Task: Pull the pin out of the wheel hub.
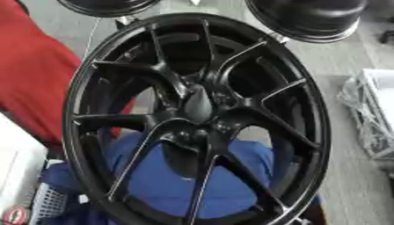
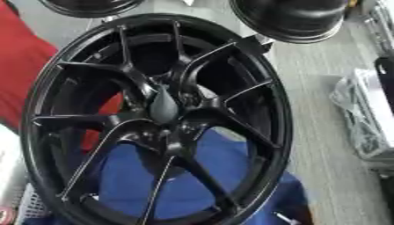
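Note:
A large black multi-spoke wheel (image 1: 115, 118) lies roughly flat and fills most of both views, its face turned toward me. At its hub a dark grey tapered pin (image 1: 198, 105) sticks out of the centre toward the camera; the right eye view shows the pin (image 2: 164, 107) too. Nothing touches the pin. Neither of my hands shows in either view.
Two black rounded shapes (image 1: 308, 17) (image 1: 107, 6) hang at the top edge above the rim. Blue cloth (image 1: 162, 180) lies behind the lower spokes and red fabric (image 1: 31, 79) at the left. Plastic-wrapped items (image 1: 373, 114) lie on the grey floor at the right.

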`<state>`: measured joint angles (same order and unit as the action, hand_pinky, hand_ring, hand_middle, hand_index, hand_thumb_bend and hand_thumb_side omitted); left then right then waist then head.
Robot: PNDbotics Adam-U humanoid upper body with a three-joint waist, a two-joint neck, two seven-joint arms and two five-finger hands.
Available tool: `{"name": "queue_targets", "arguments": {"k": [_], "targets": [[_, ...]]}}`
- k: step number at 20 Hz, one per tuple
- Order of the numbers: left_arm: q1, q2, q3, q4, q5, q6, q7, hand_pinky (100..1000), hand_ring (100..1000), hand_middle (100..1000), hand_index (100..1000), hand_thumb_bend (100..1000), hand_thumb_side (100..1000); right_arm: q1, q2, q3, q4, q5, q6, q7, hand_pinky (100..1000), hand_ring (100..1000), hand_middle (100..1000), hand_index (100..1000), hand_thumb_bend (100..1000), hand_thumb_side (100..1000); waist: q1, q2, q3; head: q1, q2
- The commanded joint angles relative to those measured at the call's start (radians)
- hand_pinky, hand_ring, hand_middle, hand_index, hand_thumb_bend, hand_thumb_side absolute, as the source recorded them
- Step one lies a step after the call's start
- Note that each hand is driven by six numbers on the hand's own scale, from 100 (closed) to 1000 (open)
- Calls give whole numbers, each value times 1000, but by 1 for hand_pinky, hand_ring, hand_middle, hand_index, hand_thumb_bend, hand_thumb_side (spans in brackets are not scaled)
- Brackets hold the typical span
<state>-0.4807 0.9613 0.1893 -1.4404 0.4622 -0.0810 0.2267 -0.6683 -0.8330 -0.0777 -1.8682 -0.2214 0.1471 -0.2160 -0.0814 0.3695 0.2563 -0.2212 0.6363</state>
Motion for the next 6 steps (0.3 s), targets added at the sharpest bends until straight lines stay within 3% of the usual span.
{"name": "queue_targets", "arguments": {"k": [1,6], "targets": [[6,-6,14,-91,41,-5,94,738,817,786,803,372,794,-14,-39,-18,-17,6,0,-12,861,740,668,722,100,646,2,-23,2,3,-20],[48,-49,18,-201,39,10,164,736,815,783,799,393,775,-14,-40,-21,-21,7,1,-26,862,741,669,723,100,652,-4,-19,3,0,-16]]}}
